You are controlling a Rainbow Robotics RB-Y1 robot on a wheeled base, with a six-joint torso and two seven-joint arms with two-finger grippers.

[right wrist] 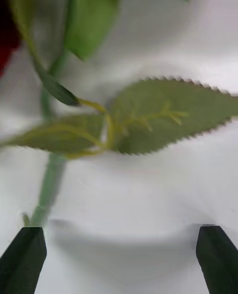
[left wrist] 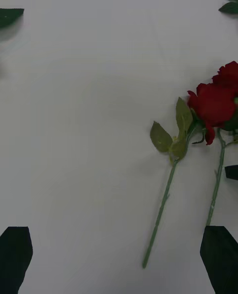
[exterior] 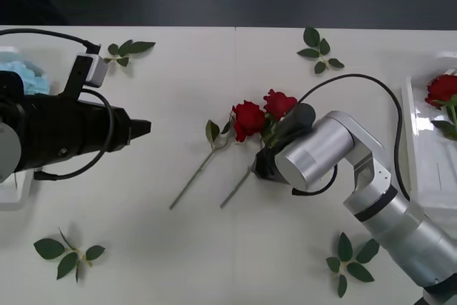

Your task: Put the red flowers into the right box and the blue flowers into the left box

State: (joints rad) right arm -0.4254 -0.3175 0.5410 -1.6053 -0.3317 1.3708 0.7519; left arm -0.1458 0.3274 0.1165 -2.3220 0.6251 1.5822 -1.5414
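Two red flowers (exterior: 248, 118) (exterior: 280, 103) lie side by side mid-table, their stems running toward the front left. My right gripper (right wrist: 119, 262) is open and low over the nearer rose's stem (right wrist: 49, 185) and leaves (right wrist: 163, 115), with nothing between its fingers. In the front view the silver right wrist (exterior: 314, 151) partly hides that gripper. My left gripper (left wrist: 118, 259) is open, held over bare table to the left of the roses (left wrist: 213, 103). A third red flower (exterior: 443, 89) lies in the right box (exterior: 421, 155). A blue flower (exterior: 21, 76) lies in the left box (exterior: 14, 192), behind the black left arm.
Loose green leaf sprigs lie at the back left (exterior: 128, 51), back right (exterior: 319, 51), front left (exterior: 68, 251) and front right (exterior: 350, 258). The white table (exterior: 200, 248) has bare room between the arms and along the front.
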